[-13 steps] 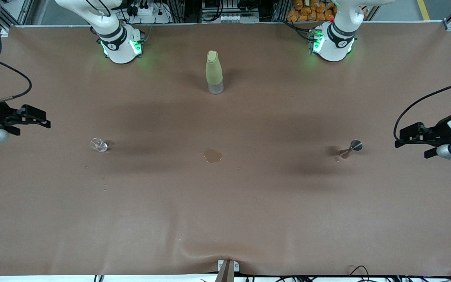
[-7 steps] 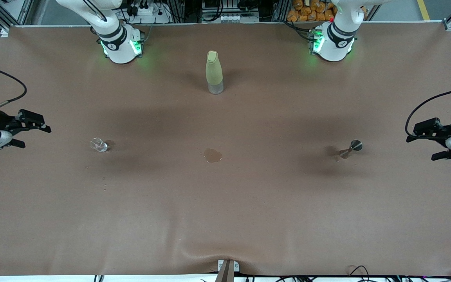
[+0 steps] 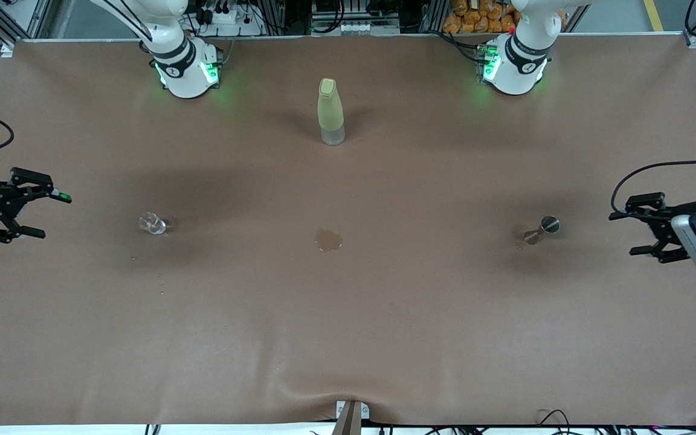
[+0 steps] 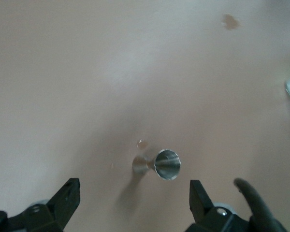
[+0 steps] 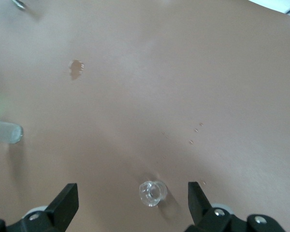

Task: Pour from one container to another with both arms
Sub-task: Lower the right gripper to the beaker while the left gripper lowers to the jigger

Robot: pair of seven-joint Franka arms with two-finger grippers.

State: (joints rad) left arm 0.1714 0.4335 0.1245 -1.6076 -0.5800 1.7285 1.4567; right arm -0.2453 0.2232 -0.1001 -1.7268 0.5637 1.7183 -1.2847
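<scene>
Brown-covered table [image 3: 348,314] carries a yellow-green bottle [image 3: 330,112] as landmark; nearer the camera than it sits a small wet patch [image 3: 328,240], with a clear glass [image 3: 153,223] toward the right arm's end and a steel jigger [image 3: 542,230] toward the left arm's end. Right gripper [image 3: 32,212] hangs near the glass and left gripper [image 3: 636,232] near the jigger, both with fingers spread wide and empty; judged next: centre each vessel between the fingers, descend squarely, close gently before lifting. Left wrist view alone shows the jigger's hollow cup mouth, and right wrist view shows stray droplets [image 5: 196,129] beside the glass.
</scene>
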